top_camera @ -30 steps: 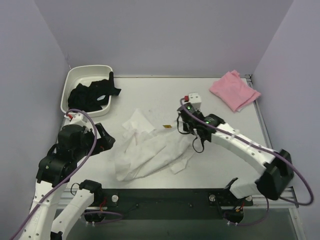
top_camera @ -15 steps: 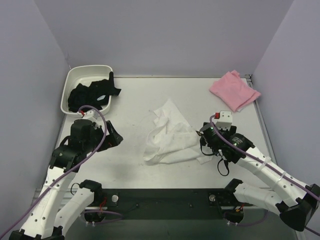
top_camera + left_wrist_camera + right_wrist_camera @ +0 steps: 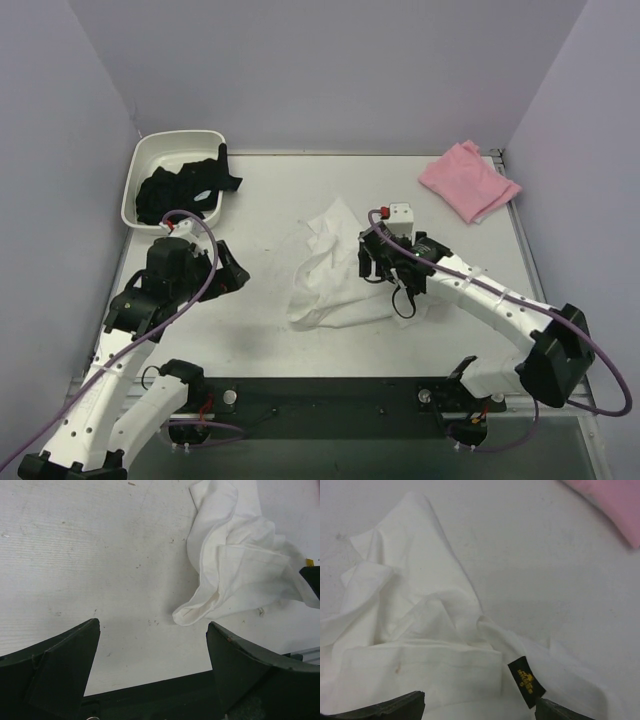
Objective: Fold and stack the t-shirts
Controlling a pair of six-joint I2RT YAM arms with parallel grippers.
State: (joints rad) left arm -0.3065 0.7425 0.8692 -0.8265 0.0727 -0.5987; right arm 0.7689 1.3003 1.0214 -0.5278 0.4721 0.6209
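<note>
The white t-shirt (image 3: 335, 265) lies crumpled in a heap mid-table, also seen in the left wrist view (image 3: 235, 565) and the right wrist view (image 3: 420, 630). A black tag with yellow print (image 3: 526, 680) shows on it. My right gripper (image 3: 378, 262) (image 3: 480, 705) hangs open over the heap's right edge, holding nothing. My left gripper (image 3: 232, 275) (image 3: 152, 630) is open above bare table, left of the shirt. The pink t-shirt (image 3: 468, 180) (image 3: 615, 500) lies folded at the far right corner.
A white tub (image 3: 150, 160) holding a black garment (image 3: 185, 190) stands at the far left. The table's near edge (image 3: 150, 682) shows at the bottom of the left wrist view. Purple walls close in the left, back and right sides.
My right gripper pulled the white t-shirt rightward into a heap, opened and let it go, then came back over its right edge. My left arm shifted slightly right.
</note>
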